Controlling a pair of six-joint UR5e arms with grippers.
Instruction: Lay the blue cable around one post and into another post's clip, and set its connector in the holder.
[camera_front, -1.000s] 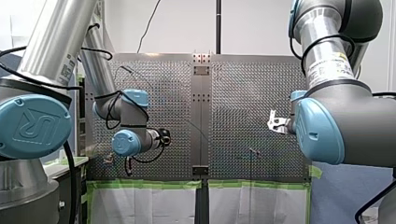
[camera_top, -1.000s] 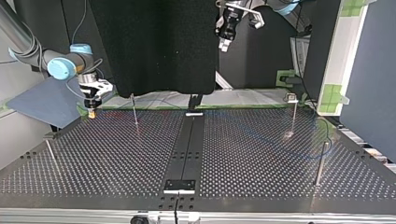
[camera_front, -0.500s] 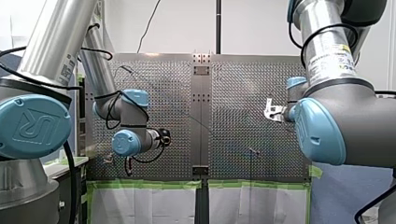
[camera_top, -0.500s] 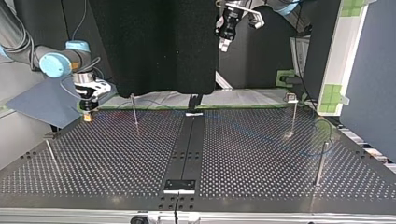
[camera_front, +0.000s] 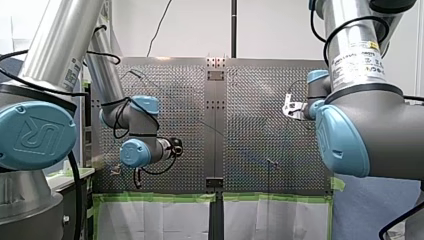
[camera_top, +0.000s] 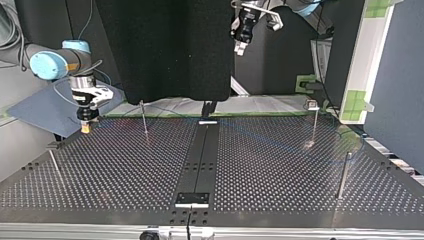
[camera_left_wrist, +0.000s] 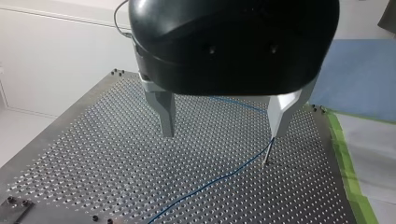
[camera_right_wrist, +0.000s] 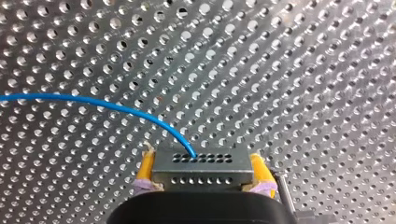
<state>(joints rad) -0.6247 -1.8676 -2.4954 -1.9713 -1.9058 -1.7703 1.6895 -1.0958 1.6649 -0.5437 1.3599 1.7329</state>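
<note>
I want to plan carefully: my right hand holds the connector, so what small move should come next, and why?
Probably shift my right hand a short way sideways to look for the holder: its yellow pads grip the connector with the blue cable attached, but only the bare table shows under it.

White wall (camera_front: 200, 30), green tape (camera_front: 150, 197), black curtain (camera_top: 165, 50), blue mat (camera_left_wrist: 355, 70)

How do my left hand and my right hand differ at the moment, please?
My left hand is open and holds nothing; my right hand is shut on the connector of the blue cable. The left hand's fingers are bare metal; the right hand's have yellow pads. In the top view the left hand hangs high above the table, the right hand just over it. Both point downward.
</note>
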